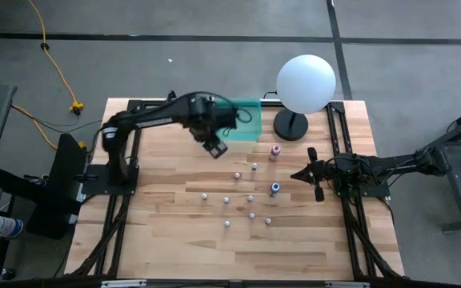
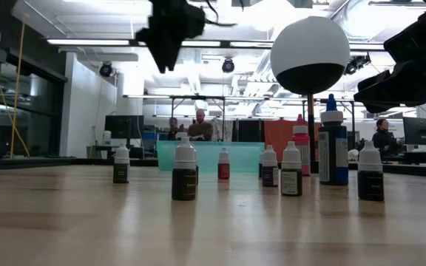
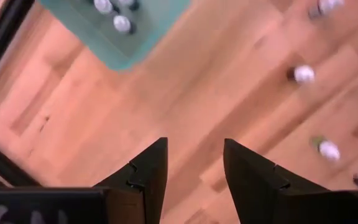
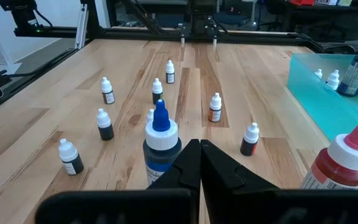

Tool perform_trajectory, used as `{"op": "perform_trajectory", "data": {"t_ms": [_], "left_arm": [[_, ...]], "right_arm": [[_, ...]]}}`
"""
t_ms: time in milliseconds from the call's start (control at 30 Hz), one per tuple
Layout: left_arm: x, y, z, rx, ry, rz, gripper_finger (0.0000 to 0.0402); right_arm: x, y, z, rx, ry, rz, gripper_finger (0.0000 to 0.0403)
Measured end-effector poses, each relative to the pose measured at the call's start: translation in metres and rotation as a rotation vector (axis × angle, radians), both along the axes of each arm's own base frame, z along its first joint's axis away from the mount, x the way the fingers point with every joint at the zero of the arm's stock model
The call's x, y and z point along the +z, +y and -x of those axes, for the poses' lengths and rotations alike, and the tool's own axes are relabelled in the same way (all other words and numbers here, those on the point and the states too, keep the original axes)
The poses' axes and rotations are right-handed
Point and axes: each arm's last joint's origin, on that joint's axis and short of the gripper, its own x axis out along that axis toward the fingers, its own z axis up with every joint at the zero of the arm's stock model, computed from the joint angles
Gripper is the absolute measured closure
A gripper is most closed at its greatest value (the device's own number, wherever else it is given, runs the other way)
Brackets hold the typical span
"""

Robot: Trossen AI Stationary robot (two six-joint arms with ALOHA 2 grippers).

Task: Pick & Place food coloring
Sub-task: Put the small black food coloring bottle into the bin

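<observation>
Several tiny food coloring bottles (image 1: 237, 175) stand upright on the wooden table, most with white caps. A larger blue one (image 1: 274, 189) and a larger pink one (image 1: 275, 150) stand among them. A few more bottles (image 3: 122, 23) stand inside the teal tray (image 1: 246, 128) at the far side. My left gripper (image 3: 194, 165) hangs open above the table just near of the tray, pointing down, with nothing between its fingers. My right gripper (image 4: 199, 163) rests shut at the table's right side, pointing level toward the bottles.
A big white globe lamp (image 1: 306, 82) on a black base (image 1: 291, 126) stands at the far right beside the tray. Black frame rails (image 1: 126, 172) run along the left and right sides. Bare wood lies toward the near edge (image 1: 238, 256).
</observation>
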Motion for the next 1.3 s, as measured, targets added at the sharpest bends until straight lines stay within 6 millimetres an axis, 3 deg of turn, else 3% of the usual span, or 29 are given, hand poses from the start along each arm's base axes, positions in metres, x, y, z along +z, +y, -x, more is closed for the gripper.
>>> {"op": "perform_trajectory", "data": {"t_ms": [200,500,667,767,933,1067,1300], "left_arm": [[-0.010,-0.033,0.034,0.006,-0.127,0.040,0.0254],[-0.052,-0.062,0.078,0.061,-0.154,0.194,0.0254],[-0.060,-0.074,0.096,0.001,-0.160,0.201,0.0254],[-0.070,-0.078,0.106,-0.120,-0.127,0.177,0.0254],[-0.086,-0.086,0.116,-0.336,-0.023,0.150,0.0254],[-0.097,-0.091,0.115,-0.408,-0.004,0.150,0.0254],[-0.108,-0.095,0.110,-0.547,-0.057,0.117,0.0254]], "right_arm": [[0.000,0.000,0.000,0.000,0.000,0.000,0.0402],[0.000,0.000,0.000,-0.001,-0.003,0.000,0.0402],[0.000,0.000,0.000,-0.001,-0.003,0.000,0.0402],[0.000,0.000,0.000,-0.001,-0.002,0.000,0.0402],[0.000,0.000,0.000,-0.001,-0.002,0.000,0.0402],[0.000,0.000,0.000,0.000,-0.001,0.000,0.0402],[0.000,0.000,0.000,0.000,-0.001,0.000,0.0402]]}}
